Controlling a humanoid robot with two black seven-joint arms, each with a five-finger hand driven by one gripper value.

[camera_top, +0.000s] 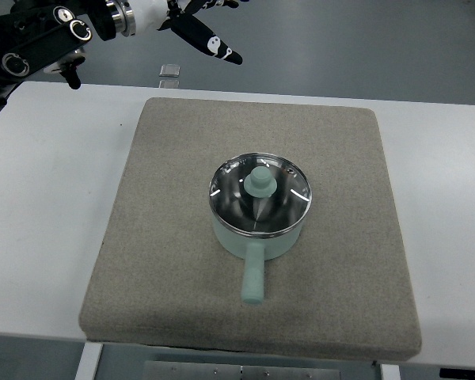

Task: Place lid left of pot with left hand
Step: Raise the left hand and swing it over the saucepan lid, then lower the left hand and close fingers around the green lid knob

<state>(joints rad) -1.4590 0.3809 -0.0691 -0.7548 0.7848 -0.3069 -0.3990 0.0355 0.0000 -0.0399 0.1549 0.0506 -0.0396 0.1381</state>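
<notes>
A pale green pot (257, 237) sits in the middle of a grey mat (166, 237), its handle (253, 281) pointing toward the near edge. A shiny metal lid (281, 210) with a pale green knob (262, 182) rests on the pot. My left hand (210, 36) hovers at the top left, beyond the table's far edge and well away from the pot. Its black fingers (214, 46) are spread and hold nothing. The right arm is out of view.
The mat lies on a white table (47, 198), with bare mat to the left of the pot. A small grey square object (170, 71) lies on the floor beyond the table's far edge.
</notes>
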